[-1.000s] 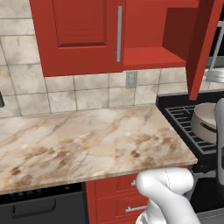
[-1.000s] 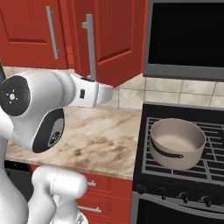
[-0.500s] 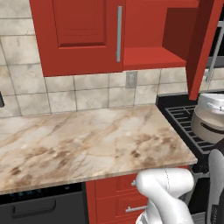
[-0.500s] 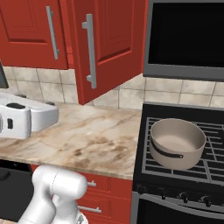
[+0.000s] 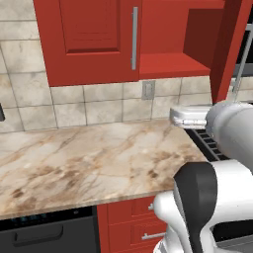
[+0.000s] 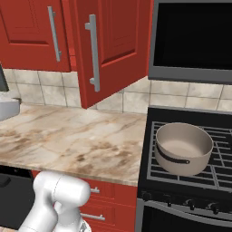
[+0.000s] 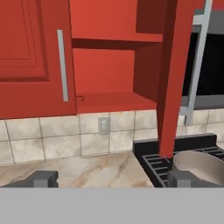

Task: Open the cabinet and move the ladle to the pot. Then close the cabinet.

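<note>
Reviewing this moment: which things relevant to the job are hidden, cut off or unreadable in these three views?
- Ladle: not discernible; the pot's visible inside looks bare.
- Pot: hand view cuts it at the right edge; the arm blocks it in the left base view.
- Cabinet: top cropped; open door hides its right side.
- Pincer: open, fingertips half hidden.

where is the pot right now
In the right base view the pot sits on the stove grate, right of the marble counter, below the black microwave.
</note>
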Robot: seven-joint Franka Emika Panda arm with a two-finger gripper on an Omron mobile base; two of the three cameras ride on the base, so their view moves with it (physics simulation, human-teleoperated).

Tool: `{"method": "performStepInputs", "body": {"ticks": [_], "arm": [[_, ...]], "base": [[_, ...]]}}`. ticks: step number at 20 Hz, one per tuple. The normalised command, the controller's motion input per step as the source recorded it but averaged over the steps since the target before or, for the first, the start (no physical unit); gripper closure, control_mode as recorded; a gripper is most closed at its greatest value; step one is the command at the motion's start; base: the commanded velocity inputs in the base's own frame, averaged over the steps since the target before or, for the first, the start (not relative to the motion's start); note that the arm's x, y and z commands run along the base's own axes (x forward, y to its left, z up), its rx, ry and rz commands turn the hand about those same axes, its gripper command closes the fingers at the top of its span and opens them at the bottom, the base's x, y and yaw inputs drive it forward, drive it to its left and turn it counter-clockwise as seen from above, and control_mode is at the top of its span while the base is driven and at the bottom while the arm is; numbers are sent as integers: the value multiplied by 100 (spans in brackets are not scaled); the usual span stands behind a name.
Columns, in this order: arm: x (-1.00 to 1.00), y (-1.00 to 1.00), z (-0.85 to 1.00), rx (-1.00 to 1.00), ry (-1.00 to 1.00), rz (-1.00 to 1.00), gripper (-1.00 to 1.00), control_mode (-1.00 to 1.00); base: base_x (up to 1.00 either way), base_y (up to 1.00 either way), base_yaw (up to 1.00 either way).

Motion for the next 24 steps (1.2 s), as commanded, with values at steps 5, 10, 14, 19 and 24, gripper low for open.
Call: {"method": "performStepInputs", "body": {"ticks": [5, 10, 14, 19, 24], "arm": [[76, 33, 0, 0, 3, -2, -100, -100], [75, 4, 0, 0, 0, -6, -100, -100], [67, 0, 0, -3, 0, -14, -100, -100], [69, -3, 0, -5, 0, -18, -100, -100], [66, -16, 0, -3, 0, -17, -100, -100]], "base": [[0, 0, 0], [0, 0, 0], [0, 0, 0], [0, 0, 0], [0, 0, 0]]}}
